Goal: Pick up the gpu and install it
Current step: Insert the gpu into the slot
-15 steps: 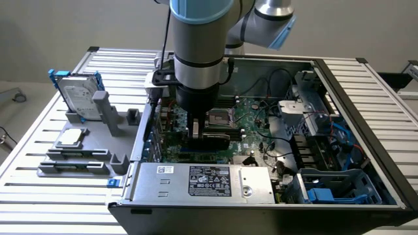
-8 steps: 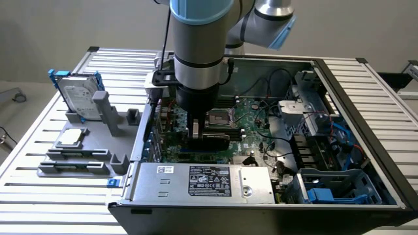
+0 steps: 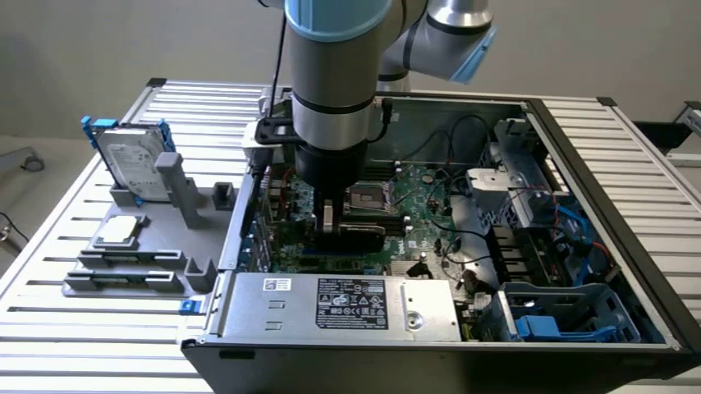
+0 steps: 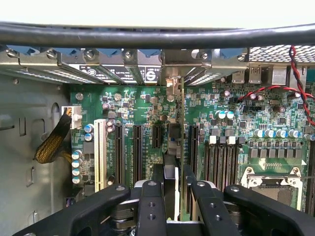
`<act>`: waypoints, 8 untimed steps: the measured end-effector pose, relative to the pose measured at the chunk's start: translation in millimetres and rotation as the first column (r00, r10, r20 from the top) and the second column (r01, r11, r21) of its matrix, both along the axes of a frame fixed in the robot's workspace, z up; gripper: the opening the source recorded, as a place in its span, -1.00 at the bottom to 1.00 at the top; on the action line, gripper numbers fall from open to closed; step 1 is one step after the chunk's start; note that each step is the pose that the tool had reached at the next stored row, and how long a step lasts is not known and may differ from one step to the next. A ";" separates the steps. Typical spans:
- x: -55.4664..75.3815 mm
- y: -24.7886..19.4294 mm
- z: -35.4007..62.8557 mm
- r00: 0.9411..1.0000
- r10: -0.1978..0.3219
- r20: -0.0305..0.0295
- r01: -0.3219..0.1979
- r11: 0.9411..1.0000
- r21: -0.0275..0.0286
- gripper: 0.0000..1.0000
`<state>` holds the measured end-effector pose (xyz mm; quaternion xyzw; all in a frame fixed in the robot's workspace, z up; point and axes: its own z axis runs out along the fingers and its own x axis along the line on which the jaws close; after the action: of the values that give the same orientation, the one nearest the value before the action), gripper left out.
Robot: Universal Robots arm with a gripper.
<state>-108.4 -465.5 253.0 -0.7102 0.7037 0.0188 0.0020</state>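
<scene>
Thin dark-green gpu card with black cover (image 4: 171, 179) gripped upright in black jaws above the green motherboard (image 4: 133, 105) of an open black computer case (image 3: 438, 365).

Nearest in the exterior view, silver power supply box (image 3: 328, 305) with a black-and-white label and a barcode sticker, print too small to read. Just behind, jaws closed tight on the card's two faces, black fingers (image 4: 150, 209) pressed against it. Card edge-on between long black expansion slots (image 4: 119, 152), metal end toward the rear slot covers (image 4: 98, 69); seated or not, cannot tell. Stickers on those covers, lettering unreadable. Off to the exterior view's left, on the slatted metal counter (image 3: 77, 345), grey parts holder (image 3: 131, 285) carrying a small square silver CPU chip (image 3: 121, 231), and farthest back a silver-grey hard drive in a blue frame (image 3: 131, 164), standing upright.
</scene>
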 end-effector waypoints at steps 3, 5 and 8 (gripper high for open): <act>-0.2 0.0 -0.1 1.000 0.000 -0.001 0.000 1.000 0.000 -0.47; -0.5 0.0 -0.3 1.000 0.000 -0.001 0.000 1.000 0.000 -0.47; -0.7 0.0 -0.4 1.000 0.000 -0.002 0.000 1.000 0.000 -0.47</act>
<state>-109.0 -465.5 252.6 -0.7103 0.7037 0.0194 0.0013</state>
